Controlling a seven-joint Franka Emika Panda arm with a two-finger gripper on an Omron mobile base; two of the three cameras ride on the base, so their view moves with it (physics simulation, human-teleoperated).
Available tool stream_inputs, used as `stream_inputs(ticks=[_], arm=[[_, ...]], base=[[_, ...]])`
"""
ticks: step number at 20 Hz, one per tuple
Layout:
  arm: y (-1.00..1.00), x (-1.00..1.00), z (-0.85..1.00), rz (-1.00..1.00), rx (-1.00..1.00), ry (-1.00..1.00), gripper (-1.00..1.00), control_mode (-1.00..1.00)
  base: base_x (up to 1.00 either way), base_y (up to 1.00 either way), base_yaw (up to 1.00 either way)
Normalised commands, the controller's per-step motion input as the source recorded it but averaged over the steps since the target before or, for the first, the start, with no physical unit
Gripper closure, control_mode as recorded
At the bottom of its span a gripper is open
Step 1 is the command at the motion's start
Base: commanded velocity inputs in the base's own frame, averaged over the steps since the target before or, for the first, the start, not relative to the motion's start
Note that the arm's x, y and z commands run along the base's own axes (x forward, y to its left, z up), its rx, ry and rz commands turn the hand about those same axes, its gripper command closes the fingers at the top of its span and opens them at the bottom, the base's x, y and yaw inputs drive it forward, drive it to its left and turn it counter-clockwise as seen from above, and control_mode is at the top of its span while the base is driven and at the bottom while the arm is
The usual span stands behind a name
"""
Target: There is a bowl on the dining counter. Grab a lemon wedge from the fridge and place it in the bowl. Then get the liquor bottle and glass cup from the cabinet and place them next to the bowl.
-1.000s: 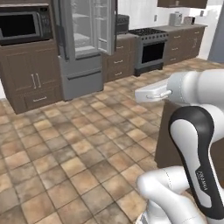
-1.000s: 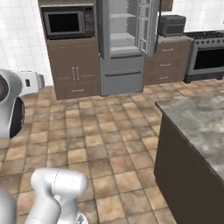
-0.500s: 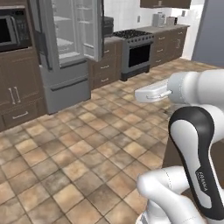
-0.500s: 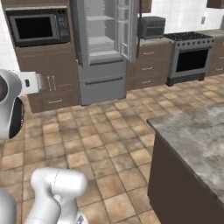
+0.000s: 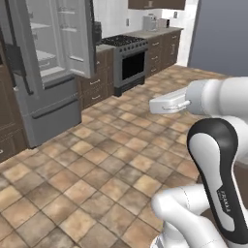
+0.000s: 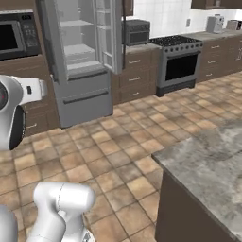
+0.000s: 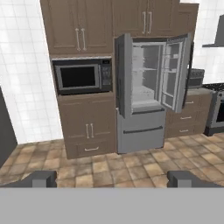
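Observation:
The fridge (image 7: pixel 148 92) stands with both upper doors swung open, and its pale shelves show nothing I can make out. It is also at the left in the left base view (image 5: pixel 48 72) and in the right base view (image 6: pixel 80 61). My gripper (image 7: pixel 112 179) is open with nothing between its fingertips (image 7: pixel 41 178) and faces the fridge from well back across the floor. A corner of the dining counter (image 6: pixel 208 156) fills the lower right of the right base view. The bowl, lemon wedge, liquor bottle and glass cup are out of view. I cannot tell which brown wall unit is the cabinet.
A grey range (image 5: pixel 128 58) (image 6: pixel 182 61) stands right of the fridge among brown drawer units. A built-in microwave (image 7: pixel 81 76) sits left of the fridge. Brown wall units (image 5: pixel 155 4) hang over the far worktop. Open tiled floor (image 5: pixel 111 160) lies between me and the fridge.
The whole picture has shifted: the base has moved, so the fridge slid left in both base views and more of the range and far worktop came in. The arm keeps its pose.

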Motion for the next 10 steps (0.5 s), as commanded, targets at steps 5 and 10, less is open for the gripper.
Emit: stream_inputs(ticks=[5, 10], arm=[[0.00, 0.00, 0.00, 0.00, 0.00, 0.00, -1.00, 1.00], [0.00, 0.00, 0.00, 0.00, 0.00, 0.00, -1.00, 1.00]], base=[[1.00, 0.14, -0.38], [1.00, 0.11, -0.47]])
